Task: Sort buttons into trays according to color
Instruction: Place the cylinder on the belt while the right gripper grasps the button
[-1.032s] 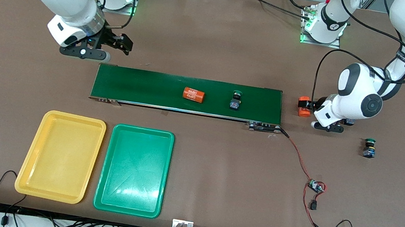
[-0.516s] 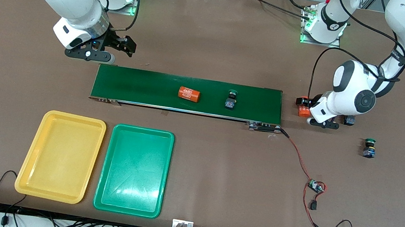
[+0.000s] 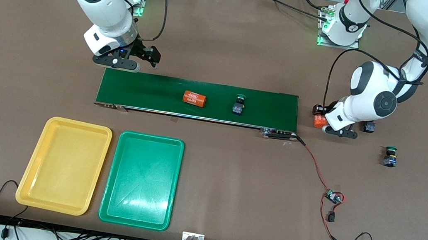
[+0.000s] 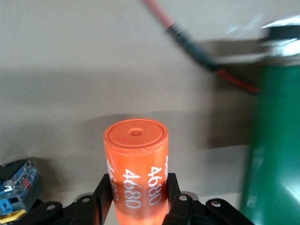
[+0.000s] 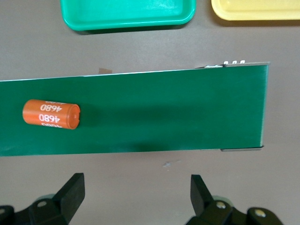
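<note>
Left gripper (image 4: 138,206): we clamp an orange cylinder (image 4: 136,171) off the belt's end, at the left arm's end of the table.
Right gripper (image 5: 136,197): we hover with fingers spread, over the conveyor belt (image 3: 198,99).
Belt load: second cylinder (image 3: 194,98), green-capped button (image 3: 238,105).
Table: another green-capped button (image 3: 390,156), near the left arm.
Trays: yellow tray (image 3: 64,165) and green tray (image 3: 142,180) side by side, nearer the front camera than the belt.

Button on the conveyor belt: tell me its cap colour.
Green. The button on the belt has a green cap, best seen in the front view.
</note>
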